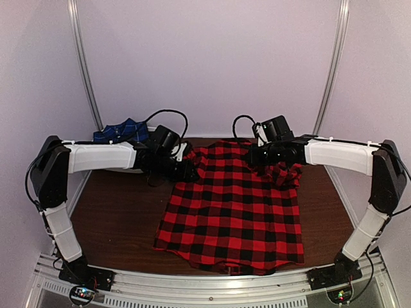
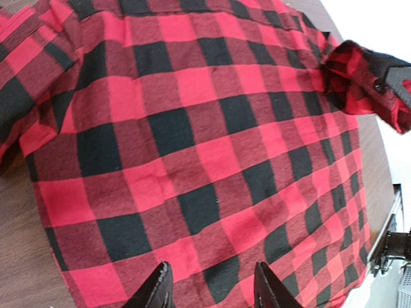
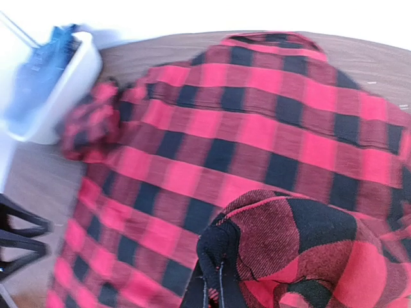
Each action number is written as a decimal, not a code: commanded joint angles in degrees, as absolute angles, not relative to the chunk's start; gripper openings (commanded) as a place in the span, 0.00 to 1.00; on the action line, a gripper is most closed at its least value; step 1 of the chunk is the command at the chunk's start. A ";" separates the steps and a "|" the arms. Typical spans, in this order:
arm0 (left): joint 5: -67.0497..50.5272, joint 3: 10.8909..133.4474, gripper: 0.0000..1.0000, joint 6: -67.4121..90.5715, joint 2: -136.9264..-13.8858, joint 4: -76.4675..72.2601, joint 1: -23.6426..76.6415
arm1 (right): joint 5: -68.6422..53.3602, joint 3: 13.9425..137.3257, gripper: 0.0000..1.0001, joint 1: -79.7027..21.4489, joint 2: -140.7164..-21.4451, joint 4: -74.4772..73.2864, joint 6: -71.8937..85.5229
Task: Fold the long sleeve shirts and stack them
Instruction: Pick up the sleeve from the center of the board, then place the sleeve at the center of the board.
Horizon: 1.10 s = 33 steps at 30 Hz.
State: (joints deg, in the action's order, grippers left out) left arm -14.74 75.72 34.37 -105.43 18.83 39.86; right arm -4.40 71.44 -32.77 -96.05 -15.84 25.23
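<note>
A red-and-black checked long sleeve shirt [image 1: 234, 212] lies spread flat on the brown table [image 1: 115, 218]; no letters show on it. My right gripper [image 1: 258, 157] is at its upper right, shut on a bunched sleeve [image 3: 302, 244] lifted off the cloth. The left wrist view shows that sleeve end [image 2: 353, 77] in the right fingers [image 2: 395, 74]. My left gripper [image 2: 212, 273] hovers over the shirt's left side [image 1: 186, 170], open, nothing between its fingers. A navy blue shirt [image 1: 122, 131] lies crumpled at the back left, behind the left arm.
White backdrop walls with two metal poles [image 1: 87, 70] close off the back. A metal rail [image 1: 212, 285] runs along the near edge between the arm bases. Black cables [image 1: 173, 115] loop above both wrists.
</note>
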 commanded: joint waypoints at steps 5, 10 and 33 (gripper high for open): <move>-20.19 79.09 0.46 36.00 -106.50 11.03 40.51 | -18.80 72.08 0.00 -34.62 -98.30 -0.31 35.15; -20.85 78.50 0.48 36.29 -106.40 10.00 40.57 | -21.92 72.07 0.00 -35.02 -100.46 7.67 38.96; -17.88 83.86 0.64 37.82 -117.96 8.54 40.26 | -14.07 68.86 0.61 -35.55 -97.98 -5.41 31.84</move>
